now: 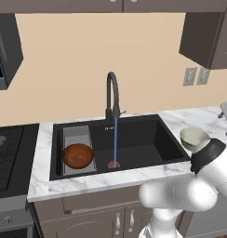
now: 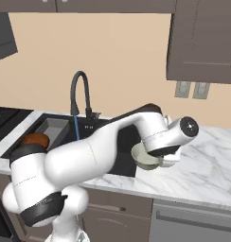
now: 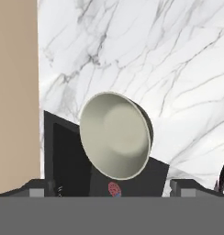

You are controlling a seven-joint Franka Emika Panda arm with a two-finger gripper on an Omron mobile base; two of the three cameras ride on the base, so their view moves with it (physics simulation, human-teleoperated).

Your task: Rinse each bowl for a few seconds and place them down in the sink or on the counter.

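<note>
left base view: reddish-brown bowl (image 1: 78, 155) on ribbed tray (image 1: 77, 135) at 9 o'clock in sink (image 1: 148, 139), water running from faucet (image 1: 112, 95); hand view: cream bowl (image 3: 114, 135) tilted over sink edge at 12 o'clock between wide-apart fingertips (image 3: 36, 189), gripper (image 3: 111, 192) not clamped; marble counter (image 2: 202, 165), beige wall, brown-grey cabinets.

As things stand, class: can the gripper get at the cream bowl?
Probably yes. The cream bowl sits on the counter at the sink's right edge, just below the open gripper, nothing between them.
</note>
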